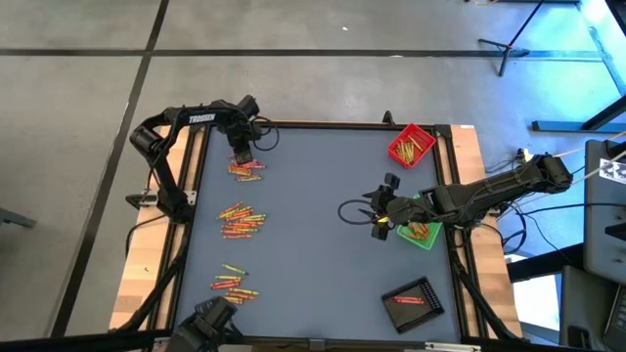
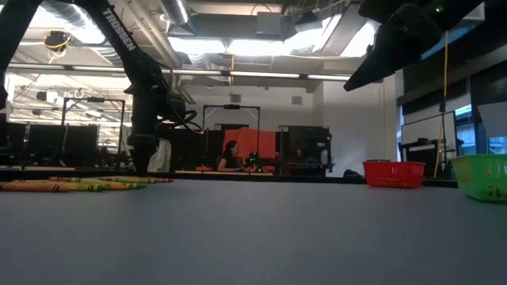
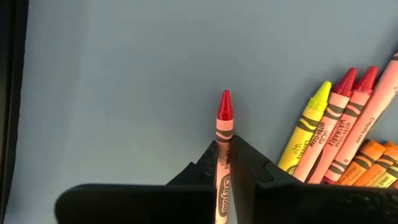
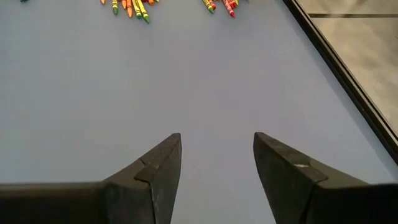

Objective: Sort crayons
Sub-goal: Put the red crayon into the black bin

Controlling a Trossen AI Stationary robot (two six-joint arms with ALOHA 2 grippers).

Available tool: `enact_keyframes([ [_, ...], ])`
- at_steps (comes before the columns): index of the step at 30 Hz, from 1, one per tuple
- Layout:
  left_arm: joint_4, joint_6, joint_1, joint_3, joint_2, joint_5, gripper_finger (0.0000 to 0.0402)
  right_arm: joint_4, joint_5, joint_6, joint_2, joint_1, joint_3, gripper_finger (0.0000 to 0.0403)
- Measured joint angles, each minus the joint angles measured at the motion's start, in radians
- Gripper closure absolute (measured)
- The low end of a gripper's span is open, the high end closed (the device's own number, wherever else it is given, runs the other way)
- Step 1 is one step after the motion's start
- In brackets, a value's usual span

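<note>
Left claw (image 3: 225,163) down at the far-left pile on the counter (image 1: 323,225), clamped shut on 1 red crayon (image 3: 223,134), tip poking out past the fingertips (image 3: 244,160). Lying just beside it in the left wrist view, the rest of that pile (image 3: 348,134): yellow, red and orange sticks fanned together. Seen from above, 3 loose crayon groups along the left side: the far pile (image 1: 245,171) under the left claw, a middle pile (image 1: 241,221), a near pile (image 1: 233,284). Right claw (image 1: 380,210) hanging above the counter, next to the green tray (image 1: 423,235), jaws apart and holding nothing. Red tray (image 1: 411,145) at the far right, black tray (image 1: 411,299) at the near right, each already holding some crayons. Likely risks from here: grip sitting on a thin round stick, so liable to roll or swivel between the jaws on the lift and drop back among its neighbours; long carry across to the trays, giving a loose hold time to slip; right arm standing near the trays, a possible obstruction for a crossing arm; wrong tray chosen for the red stick.
</note>
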Motion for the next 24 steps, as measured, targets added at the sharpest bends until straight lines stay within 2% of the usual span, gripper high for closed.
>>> enact_keyframes([
  [6,-0.001,0.001,-0.019,0.008,0.0,-0.045,0.0397,0.0,0.0,0.0,0.0,0.0,0.0,0.0205],
  [10,-0.001,0.0,-0.045,0.037,-0.012,-0.128,0.0399,0.0,0.0,0.0,0.0,0.0,0.0,0.0205],
  [16,0.062,0.031,-0.11,0.048,-0.117,-0.201,0.04,0.0,0.027,0.073,0.0,0.0,0.0,0.0205],
  [20,0.128,0.029,-0.159,0.048,-0.224,-0.194,0.0401,-0.033,0.047,0.171,0.0,-0.003,0.0,0.0205],
  [24,0.207,0.01,-0.224,0.048,-0.323,-0.095,0.0401,-0.043,0.058,0.208,0.016,-0.023,0.001,0.0205],
])
